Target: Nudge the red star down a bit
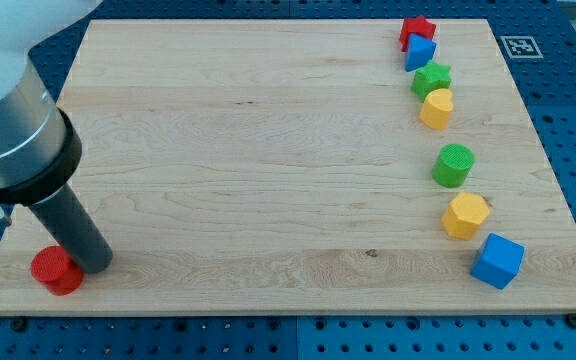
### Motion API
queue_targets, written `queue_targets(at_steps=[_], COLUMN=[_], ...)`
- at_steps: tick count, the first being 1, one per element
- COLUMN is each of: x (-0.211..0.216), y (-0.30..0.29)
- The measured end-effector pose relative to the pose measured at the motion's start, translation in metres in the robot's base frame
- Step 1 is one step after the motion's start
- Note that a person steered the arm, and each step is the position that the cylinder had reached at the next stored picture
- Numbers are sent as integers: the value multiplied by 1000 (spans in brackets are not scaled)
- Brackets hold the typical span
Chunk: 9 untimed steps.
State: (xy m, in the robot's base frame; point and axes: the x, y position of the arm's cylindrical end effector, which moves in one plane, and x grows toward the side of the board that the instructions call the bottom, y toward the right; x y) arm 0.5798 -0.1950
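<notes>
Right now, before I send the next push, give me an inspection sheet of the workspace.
Surface: wooden board, bare in the middle.
Job's things: red star at the view's top right, touching the blue triangle below it.
Clutter: green star, yellow heart, green cylinder, yellow hexagon, blue cube down the right; red cylinder bottom left.
Grippers: my tip beside the red cylinder, far from the red star.
Cables: nothing seen.
Surroundings: blue pegboard, a marker tag.

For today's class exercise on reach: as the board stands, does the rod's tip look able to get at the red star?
Probably yes. My tip sits at the view's bottom left beside the red cylinder; the red star is at the top right, with bare board between. The blue block touches the star's lower side.
</notes>
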Motion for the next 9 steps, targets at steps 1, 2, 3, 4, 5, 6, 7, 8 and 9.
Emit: queue_targets(at_steps=[1,2,3,4,5,6,7,8,9], x=[0,-23,-104,-185,-255,-321,-384,-386,-386], y=[0,2,6,14,22,40,94,133,223])
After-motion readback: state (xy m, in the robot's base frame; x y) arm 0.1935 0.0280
